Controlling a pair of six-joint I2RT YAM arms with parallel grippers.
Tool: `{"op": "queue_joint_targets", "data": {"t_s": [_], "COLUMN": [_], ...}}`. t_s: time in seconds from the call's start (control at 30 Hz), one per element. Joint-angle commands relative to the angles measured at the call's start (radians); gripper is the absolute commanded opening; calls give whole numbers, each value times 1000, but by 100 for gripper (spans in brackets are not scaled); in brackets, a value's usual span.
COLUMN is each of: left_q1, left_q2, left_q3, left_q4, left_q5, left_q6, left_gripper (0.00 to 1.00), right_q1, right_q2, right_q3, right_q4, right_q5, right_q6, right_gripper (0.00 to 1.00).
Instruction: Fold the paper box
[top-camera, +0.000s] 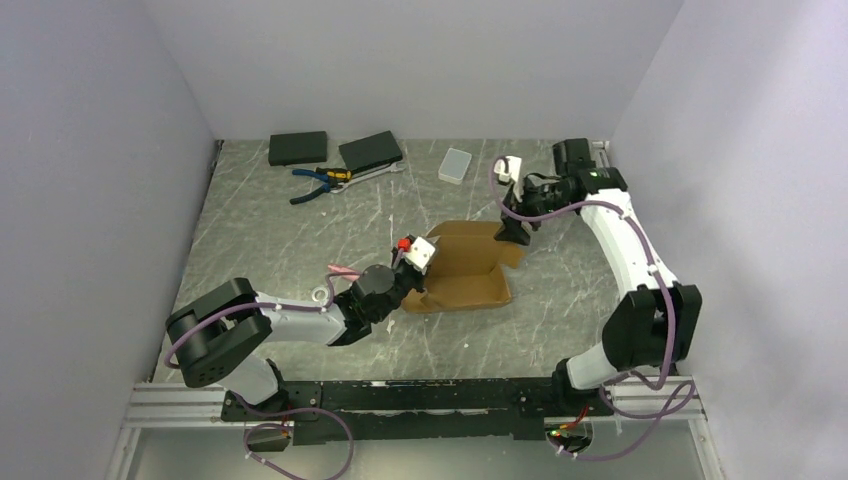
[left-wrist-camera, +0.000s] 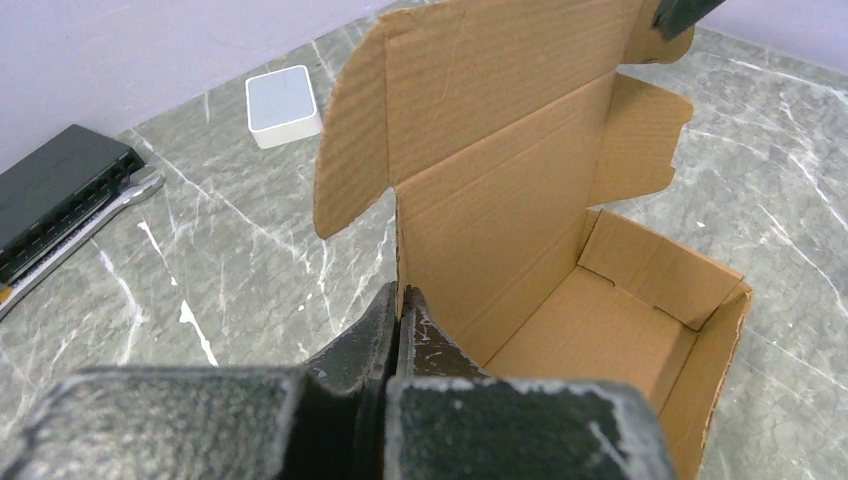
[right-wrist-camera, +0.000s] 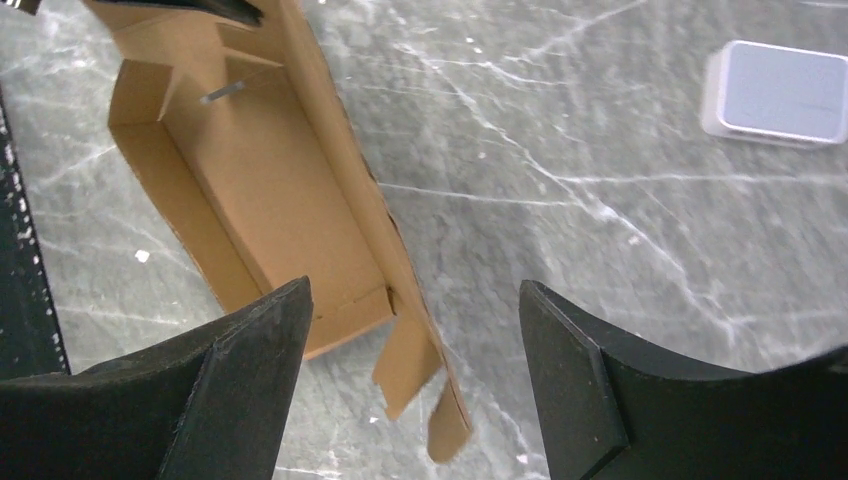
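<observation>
Overhead view: the box (top-camera: 465, 270) lies near the middle of the table (top-camera: 250, 240), partly formed, its tray walls upright and its lid raised toward the far side. The left gripper (top-camera: 423, 288) meets the box at its left wall; the right gripper (top-camera: 515, 232) hangs over the far right corner of the lid. Along the far edge lie two black boxes (top-camera: 298, 148) (top-camera: 370, 150), pliers (top-camera: 318, 185) in front of them, and a white case (top-camera: 454, 165) further right, all well apart from the box. Left wrist view: the left gripper (left-wrist-camera: 400, 330) is clamped on the upright edge of the box (left-wrist-camera: 520, 200) wall, fingers (left-wrist-camera: 365, 340) pressed together with cardboard between them; the open tray lies to the right and the lid with its rounded side flaps rises behind it. The white case (left-wrist-camera: 282, 105) and one black box (left-wrist-camera: 55, 190) show beyond. Right wrist view: the right gripper (right-wrist-camera: 412, 290) stands wide apart, holding nothing, with the lid edge of the box (right-wrist-camera: 270, 190) and its hanging tabs passing between the fingers (right-wrist-camera: 250, 370); whether either finger touches the cardboard cannot be told. The white case (right-wrist-camera: 780, 90) lies at upper right.
</observation>
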Motion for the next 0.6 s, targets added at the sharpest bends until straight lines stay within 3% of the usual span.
{"op": "queue_joint_targets", "data": {"t_s": [0.0,0.13,0.4,0.57], "left_q1": [6,5,9,9], "left_q2": [-7,-8,-18,-70], "left_q3": [-13,-17,-16,-18], "left_q4": [71,70,56,-20], "left_q5": [33,39,16,9], "left_q6": [64,73,58,6], "left_gripper": [0,0,1,20], "right_q1": [58,92,110,112], "right_q2": [49,110,103,37], "right_q3": [82,141,127,76], "right_q4": [-126,-179,-218,-206], "right_q5": [31,44,40,53], "right_q6": [-115,-142,-265,-353], "right_gripper": [76,60,16,5]}}
